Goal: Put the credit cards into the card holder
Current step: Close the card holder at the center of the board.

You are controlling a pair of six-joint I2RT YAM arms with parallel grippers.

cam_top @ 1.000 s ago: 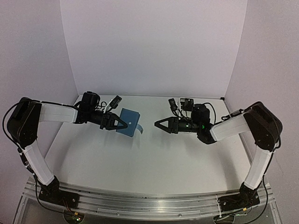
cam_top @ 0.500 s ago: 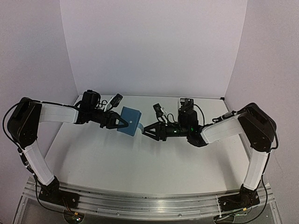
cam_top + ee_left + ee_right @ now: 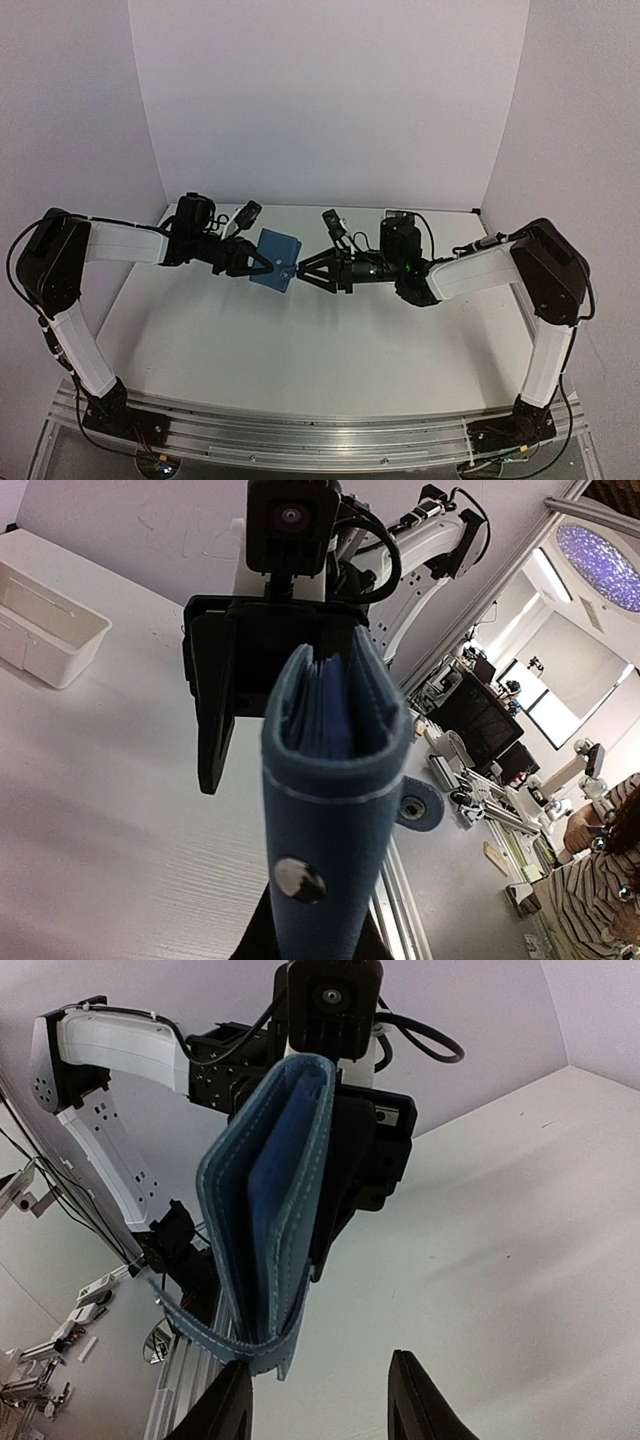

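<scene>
Top external view: left tool (image 3: 262, 266) pinches the card holder (image 3: 280, 257); right tool (image 3: 301, 270), half-open and empty, faces its free edge.

I'm seeing pale walls (image 3: 330, 100) closing in the white table (image 3: 300, 350) — a round ceiling light (image 3: 600, 555) is glowing upper right in the left wrist view.

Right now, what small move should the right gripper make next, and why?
Probably ease the right gripper slightly forward and use its part-open fingers to push the strap of the card holder shut. The left gripper holds it in the air by the other side, and the right gripper is open just short of it.
</scene>
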